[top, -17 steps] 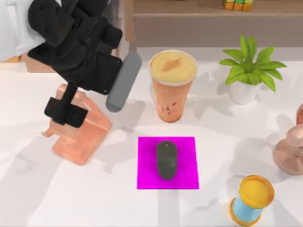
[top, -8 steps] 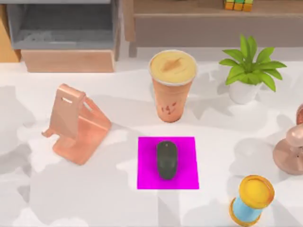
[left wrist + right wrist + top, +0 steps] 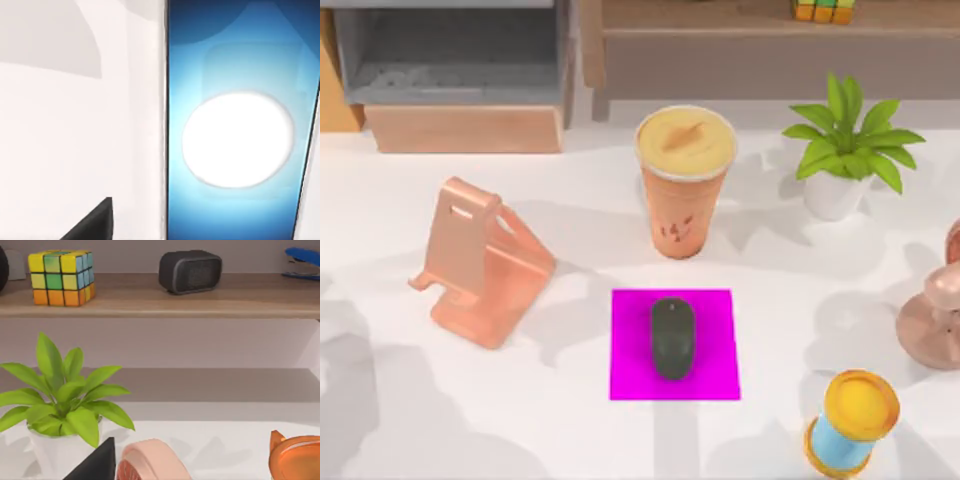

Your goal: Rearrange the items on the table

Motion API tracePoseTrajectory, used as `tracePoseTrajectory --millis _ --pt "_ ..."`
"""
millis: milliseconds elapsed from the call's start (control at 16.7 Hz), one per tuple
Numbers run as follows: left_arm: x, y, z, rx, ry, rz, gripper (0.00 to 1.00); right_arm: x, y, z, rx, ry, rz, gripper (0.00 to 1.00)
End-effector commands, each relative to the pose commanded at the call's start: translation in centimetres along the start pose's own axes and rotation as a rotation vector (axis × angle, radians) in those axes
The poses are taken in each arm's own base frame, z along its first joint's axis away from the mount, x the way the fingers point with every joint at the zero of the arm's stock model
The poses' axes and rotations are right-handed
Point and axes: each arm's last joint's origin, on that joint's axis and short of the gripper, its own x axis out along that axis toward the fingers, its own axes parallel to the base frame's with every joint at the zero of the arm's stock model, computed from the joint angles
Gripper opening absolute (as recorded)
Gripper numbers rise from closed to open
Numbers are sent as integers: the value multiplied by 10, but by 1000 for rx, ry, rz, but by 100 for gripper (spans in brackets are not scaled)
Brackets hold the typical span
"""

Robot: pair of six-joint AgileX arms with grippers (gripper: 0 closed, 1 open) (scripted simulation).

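The smartphone (image 3: 240, 140) and the copper ornament (image 3: 935, 310) are cut off by picture edges.

The mouse (image 3: 672, 338) lies on the mat (image 3: 720, 375), with the cup (image 3: 684, 190) behind it.

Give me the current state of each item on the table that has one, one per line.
mouse: lying flat on the magenta mat, untouched.
drink cup: upright behind the mat, creamy top intact.
smartphone: screen lit, glowing blue-white, close to the left wrist camera.
phone stand: upright on the table, nothing in it.
potted plant: upright.
spool: standing on end.
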Motion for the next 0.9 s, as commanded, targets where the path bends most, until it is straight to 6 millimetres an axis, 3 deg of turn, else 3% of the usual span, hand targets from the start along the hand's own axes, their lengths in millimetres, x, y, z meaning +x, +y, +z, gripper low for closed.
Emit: tracePoseTrajectory --millis 300,720,900 --pt "5 0 1 1 2 -1 100 0 0 0 0 0 0 100" --pt "63 1 1 0 -5 5 100 0 0 0 0 0 0 100" --pt "70 0 0 0 0 0 100 0 0 0 0 0 0 100"
